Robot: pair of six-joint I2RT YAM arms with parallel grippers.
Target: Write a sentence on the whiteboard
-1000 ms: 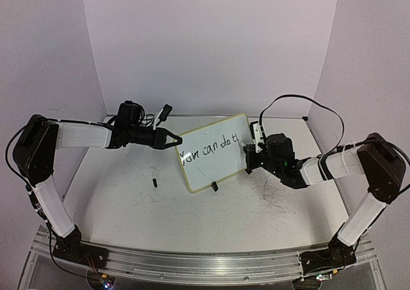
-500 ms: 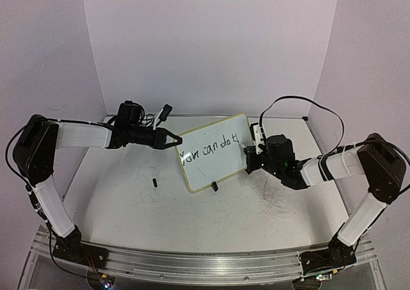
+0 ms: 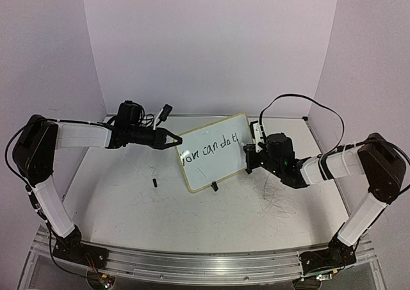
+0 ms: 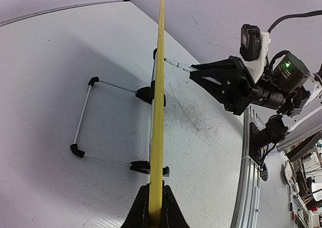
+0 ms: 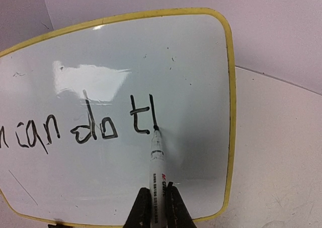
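High overview, wrist close-ups share whiteboard (image 3: 214, 165)

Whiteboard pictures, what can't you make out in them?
Right wrist view: the sentence starts beyond the left edge; only "n can do t" plus one stroke shows.
Left wrist view: the whiteboard is edge-on, so its writing face is hidden.
Top view: a small dark object on the table is too small to identify.

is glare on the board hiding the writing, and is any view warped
Right wrist: a bright glare patch on the small white board with pale yellow rim, touching the top of the black handwritten lettering, which reads fine. Left wrist: wide-lens distortion bends the white table edge. Top external: even light, lettering small.
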